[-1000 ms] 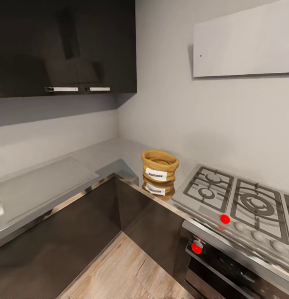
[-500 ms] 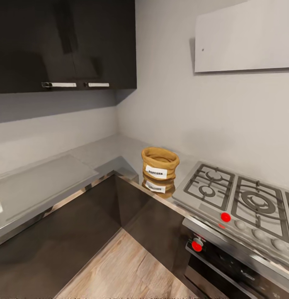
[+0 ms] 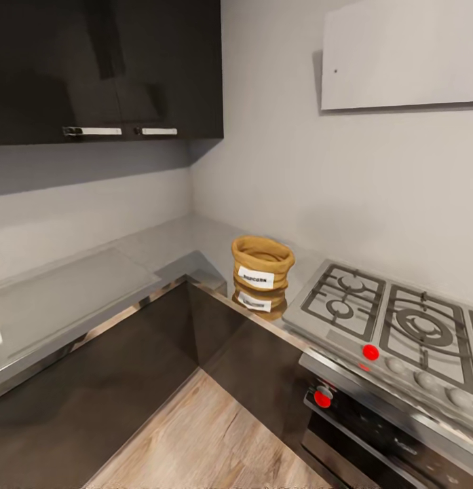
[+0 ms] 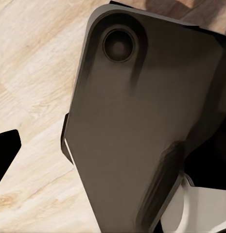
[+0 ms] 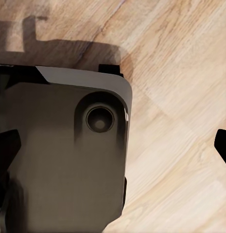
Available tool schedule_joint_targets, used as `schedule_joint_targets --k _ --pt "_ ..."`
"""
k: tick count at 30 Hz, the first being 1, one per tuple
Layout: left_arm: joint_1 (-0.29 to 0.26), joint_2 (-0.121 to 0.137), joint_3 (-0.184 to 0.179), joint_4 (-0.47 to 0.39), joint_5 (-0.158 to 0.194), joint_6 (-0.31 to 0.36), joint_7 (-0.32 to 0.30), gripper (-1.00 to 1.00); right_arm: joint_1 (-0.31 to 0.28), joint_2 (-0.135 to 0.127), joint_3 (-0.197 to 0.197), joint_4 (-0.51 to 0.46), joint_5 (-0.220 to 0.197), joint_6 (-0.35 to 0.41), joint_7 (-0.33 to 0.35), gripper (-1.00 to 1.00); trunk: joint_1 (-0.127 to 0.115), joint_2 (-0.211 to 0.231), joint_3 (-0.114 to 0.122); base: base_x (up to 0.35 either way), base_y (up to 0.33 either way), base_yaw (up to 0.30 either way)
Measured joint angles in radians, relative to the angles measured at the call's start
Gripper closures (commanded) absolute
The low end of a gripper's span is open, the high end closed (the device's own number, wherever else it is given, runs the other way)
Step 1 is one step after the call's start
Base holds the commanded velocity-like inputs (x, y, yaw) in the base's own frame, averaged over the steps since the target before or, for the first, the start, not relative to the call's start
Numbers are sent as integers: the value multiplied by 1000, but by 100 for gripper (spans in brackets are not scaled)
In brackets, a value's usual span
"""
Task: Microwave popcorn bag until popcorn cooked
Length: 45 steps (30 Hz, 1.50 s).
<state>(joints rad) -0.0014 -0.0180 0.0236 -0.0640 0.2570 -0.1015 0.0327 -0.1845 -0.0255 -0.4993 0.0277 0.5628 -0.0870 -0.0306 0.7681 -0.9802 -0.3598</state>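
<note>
Burlap popcorn bag [image 3: 262, 267] stands on the countertop [image 3: 161, 251] beside the hob [image 3: 392, 326]; end effector states unclear.

1. The countertop [image 3: 161, 248] ran grey and reflective in an L over dark glossy cabinets [image 3: 114, 380]; its inner corner lay just left of the popcorn bag [image 3: 262, 263].
2. The popcorn bag stood upright on the countertop near the front edge; its reflection showed in the steel beneath it.
3. The gas hob [image 3: 392, 326] sat just right of the bag, set into the same worktop; a flat grey panel [image 3: 66, 295] lay well left of the bag.
</note>
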Motion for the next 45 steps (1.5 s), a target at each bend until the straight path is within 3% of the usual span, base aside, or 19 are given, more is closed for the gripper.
schedule_joint_targets --k 25,45 --pt "0 0 2 0 5 0 0 -100 0 0 0 0 2 -1 0 -100 0 0 -39 0 0 0" --pt "0 0 5 0 7 0 6 -100 -1 -1 -1 -16 23 5 5 -100 0 0 -41 0 0 0"
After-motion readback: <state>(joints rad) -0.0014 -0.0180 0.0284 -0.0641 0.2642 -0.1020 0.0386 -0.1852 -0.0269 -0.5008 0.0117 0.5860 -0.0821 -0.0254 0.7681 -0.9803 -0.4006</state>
